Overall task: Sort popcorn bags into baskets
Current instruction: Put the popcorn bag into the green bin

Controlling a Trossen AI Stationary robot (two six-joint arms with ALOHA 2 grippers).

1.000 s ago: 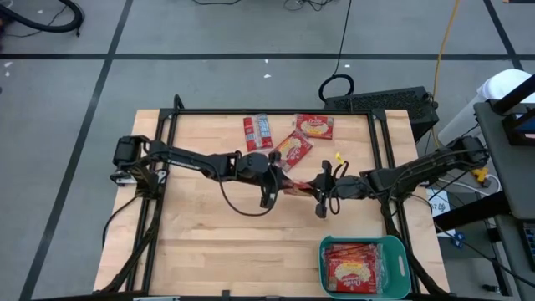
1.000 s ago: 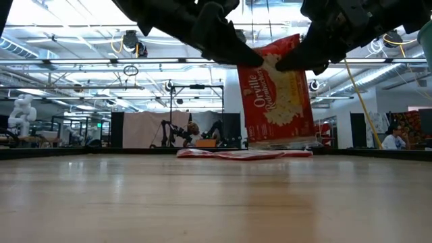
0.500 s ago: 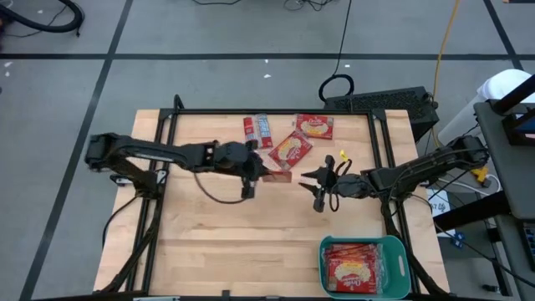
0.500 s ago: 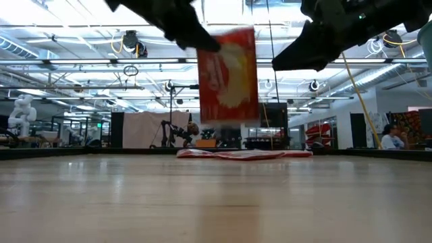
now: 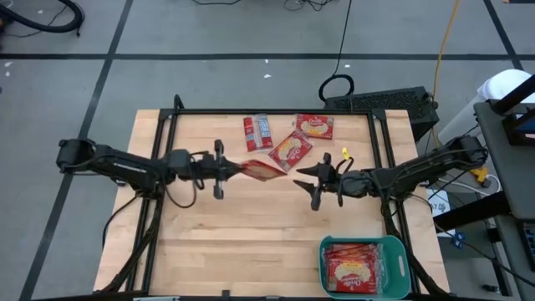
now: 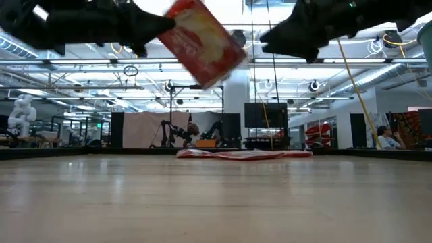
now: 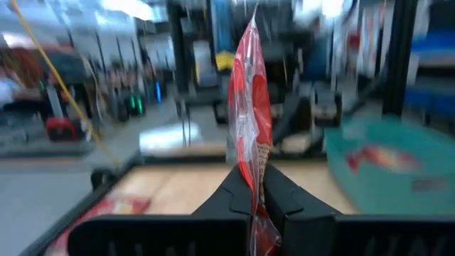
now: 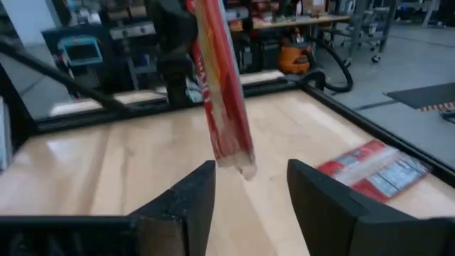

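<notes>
Left tool (image 5: pixel 224 166): closed on the left edge of one popcorn bag (image 5: pixel 260 170), held in the air above the middle of the worktop (image 5: pixel 201 242), towards its far edge.
Right tool (image 5: pixel 311 178): jaws part open, holding nothing, facing the bag with a clear gap between them.
Held bag: tilted in the low view; seen edge-on from the left wrist, pinched between the two fingers (image 7: pixel 242 192).
Basket (image 5: pixel 394 249): teal-green, at the near right corner of the worktop, already containing red packets (image 5: pixel 351 269).
Loose bags (image 5: pixel 292 138): three lie flat near the far edge, one showing a grey-white label panel, two a yellow-cream oval.
Step in hand (judgement): pass the held bag to the right tool.
Technique: keep the pinch firm; the flat packet can swing or slip. Bring the bag between the right tool's jaws. With the right tool, release low over the basket so the bag lands flat on the stack.
Materials: thin, glossy, flexible red film packets; rigid plastic basket with low walls and rounded corners; pale wood-grain worktop in a black frame.
</notes>
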